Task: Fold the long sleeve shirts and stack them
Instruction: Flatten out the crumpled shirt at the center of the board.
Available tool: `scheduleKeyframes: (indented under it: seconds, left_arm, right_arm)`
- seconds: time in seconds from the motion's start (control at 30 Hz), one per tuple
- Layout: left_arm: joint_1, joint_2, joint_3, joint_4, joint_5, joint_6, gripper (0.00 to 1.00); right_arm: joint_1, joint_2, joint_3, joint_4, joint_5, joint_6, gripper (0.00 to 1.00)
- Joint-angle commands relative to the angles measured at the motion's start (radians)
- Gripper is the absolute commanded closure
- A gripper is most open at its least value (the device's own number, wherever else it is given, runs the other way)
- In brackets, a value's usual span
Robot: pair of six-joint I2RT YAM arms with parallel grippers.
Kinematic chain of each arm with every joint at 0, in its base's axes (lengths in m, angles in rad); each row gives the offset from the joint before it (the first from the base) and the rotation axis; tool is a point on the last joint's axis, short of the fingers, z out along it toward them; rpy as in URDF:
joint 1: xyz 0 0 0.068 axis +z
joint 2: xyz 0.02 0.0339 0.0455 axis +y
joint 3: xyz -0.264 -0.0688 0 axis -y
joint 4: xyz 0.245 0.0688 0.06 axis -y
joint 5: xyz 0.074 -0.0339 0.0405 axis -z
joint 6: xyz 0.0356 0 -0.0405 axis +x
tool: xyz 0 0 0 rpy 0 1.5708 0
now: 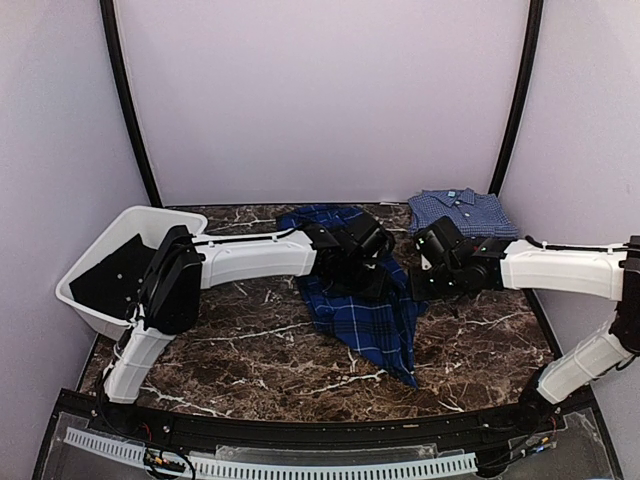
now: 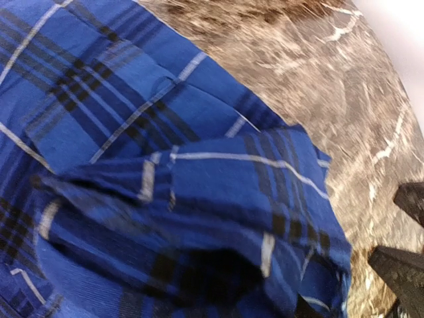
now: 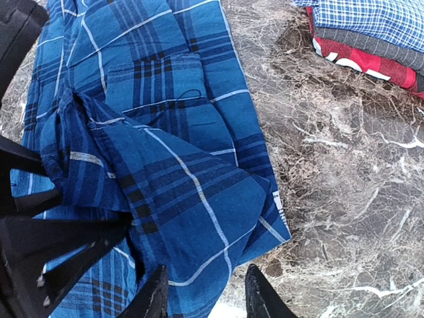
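Plaid shirt (image 1: 365,320) lies rumpled on the table (image 1: 250,340), soft and floppy I'd say, left gripper (image 1: 368,270) part open over it, right gripper (image 3: 209,295) jaws apart at its right edge, best pinched at corners

The plaid shirt (image 1: 365,315) is deep blue, crossed by black and white lines. At the far right corner of the surface (image 1: 250,350), a light-blue checked shirt (image 1: 462,212) tops a red shirt (image 3: 371,63). The surface is brown marble, veined white.
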Motion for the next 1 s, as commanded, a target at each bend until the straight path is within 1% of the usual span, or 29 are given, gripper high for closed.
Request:
scheduleKeyframes:
  seconds: [0.0,0.1,0.17,0.3,0.37,0.53,0.6,0.67,0.8,0.9,0.97]
  left_arm:
    - [-0.005,0.001,0.073,-0.046,-0.101,-0.039,0.49]
    - [-0.005,0.008,0.083,-0.052,-0.118,-0.048,0.52]
    - [-0.005,0.009,0.086,-0.054,-0.119,-0.047,0.56]
    - [-0.004,0.009,0.086,-0.048,-0.106,-0.04,0.72]
    - [-0.004,0.009,0.086,-0.046,-0.098,-0.038,0.77]
    - [-0.003,0.008,0.085,-0.032,-0.06,-0.026,0.82]
    - [-0.003,0.009,0.084,-0.024,-0.042,-0.024,0.8]
    - [-0.003,0.01,0.082,-0.018,-0.034,-0.027,0.72]
    - [-0.003,0.011,0.079,-0.022,-0.036,-0.032,0.65]
    - [-0.003,0.016,0.077,-0.022,-0.037,-0.034,0.6]
    - [-0.003,0.022,0.077,-0.019,-0.035,-0.033,0.56]
  right_arm:
    - [-0.01,-0.023,0.007,0.036,-0.008,0.004,0.62]
    - [-0.009,-0.026,0.003,0.038,-0.02,0.004,0.62]
    - [-0.01,-0.026,0.002,0.043,-0.035,0.001,0.62]
    - [-0.009,-0.013,0.008,0.058,-0.068,-0.01,0.6]
    - [-0.009,-0.009,0.013,0.062,-0.074,-0.011,0.59]
    - [-0.009,0.0,0.018,0.091,-0.11,-0.023,0.56]
    - [-0.009,0.015,0.023,0.103,-0.134,-0.029,0.54]
    - [-0.009,0.032,0.03,0.105,-0.145,-0.031,0.54]
    - [-0.009,0.061,0.037,0.111,-0.138,-0.03,0.54]
    - [-0.009,0.082,0.041,0.108,-0.113,-0.027,0.56]
    - [-0.009,0.093,0.048,0.096,-0.092,-0.023,0.61]
